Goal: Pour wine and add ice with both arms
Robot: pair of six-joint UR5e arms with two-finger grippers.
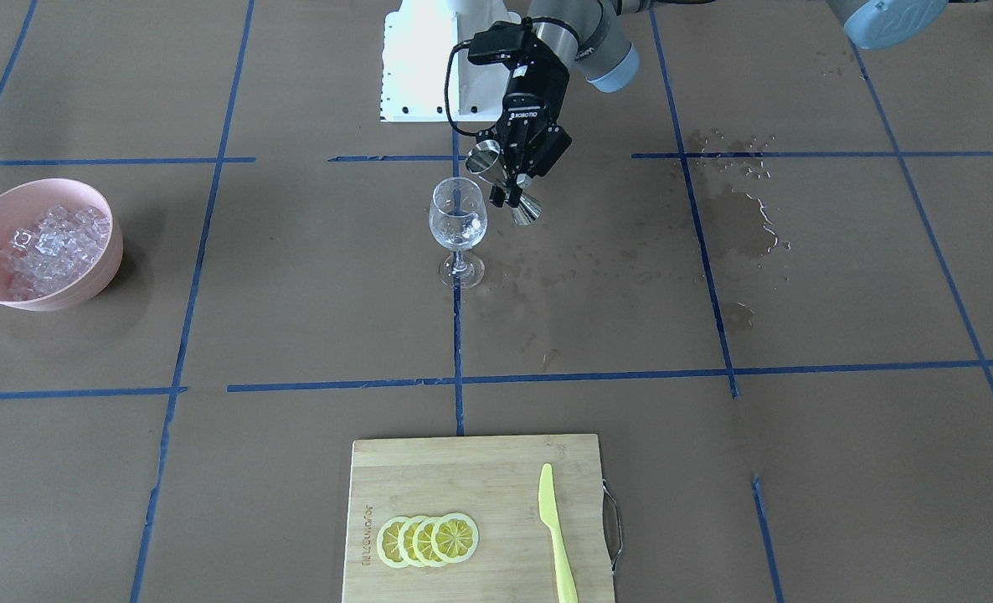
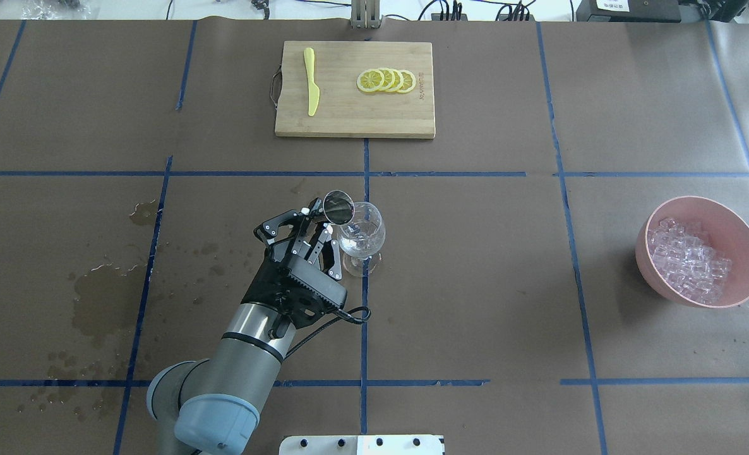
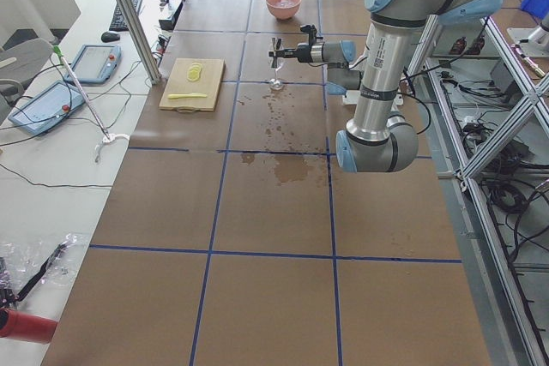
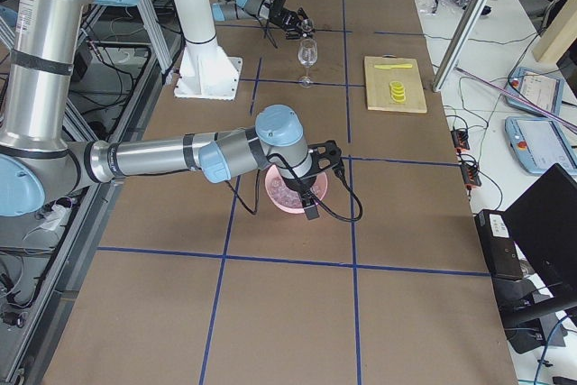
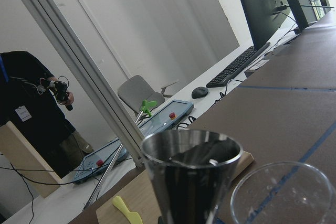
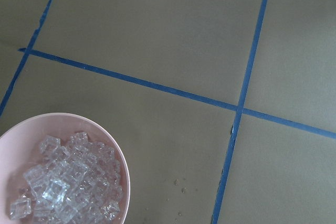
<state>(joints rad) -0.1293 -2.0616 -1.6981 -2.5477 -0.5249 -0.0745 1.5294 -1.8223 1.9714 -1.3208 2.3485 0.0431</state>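
Left gripper (image 1: 514, 189): jaws clamped on the waist of a steel jigger (image 2: 338, 207), which is tipped with its mouth over the rim of the wine glass (image 1: 458, 219).
Wine glass: upright at the centre of the counter (image 2: 475, 284).
Wine (image 2: 360, 240): nearly invisible; glints low in the glass suggest some is in. I cannot tell whether any is left in the jigger.
Ice (image 1: 53, 243): heaped in the pink bowl (image 1: 105, 272), well apart from the glass, on the robot's right.
Right gripper (image 4: 330, 154): appears near the bowl in the side view only; I cannot tell whether its jaws are apart or together.
Wet patches (image 2: 96, 297): on the robot's left.
Progress: pouring is under way or nearly done. No cube is seen in the glass, so the ice step remains.
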